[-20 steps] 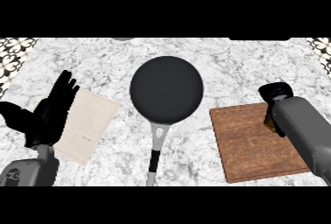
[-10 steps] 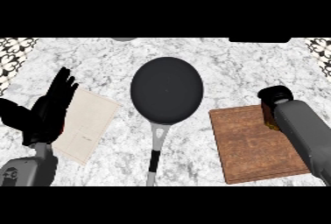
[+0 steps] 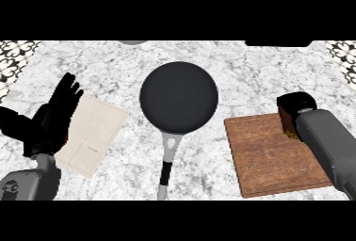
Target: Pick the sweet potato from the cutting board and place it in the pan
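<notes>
Marble counter [image 3: 278,80] | pan [image 3: 179,96] holds nothing | left hand [image 3: 49,122] fingers spread | right hand [image 3: 295,106] fingers unclear

My counter [image 3: 264,80] is white marble veined grey. On it the pan [image 3: 179,96] is matte black with a grey, black-gripped handle; left of the pan lies a beige cloth [image 3: 94,134], right of it a reddish-brown wood-grained board [image 3: 268,155]. My hands [image 3: 49,122] are black, forearms grey.

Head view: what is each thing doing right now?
pan: empty, handle toward the robot.
cutting board: flat on the counter, right forearm over its right edge.
sweet potato: mostly hidden under the right hand.
right hand: over the board's far right corner.
left hand: open, resting, fingers up.
</notes>
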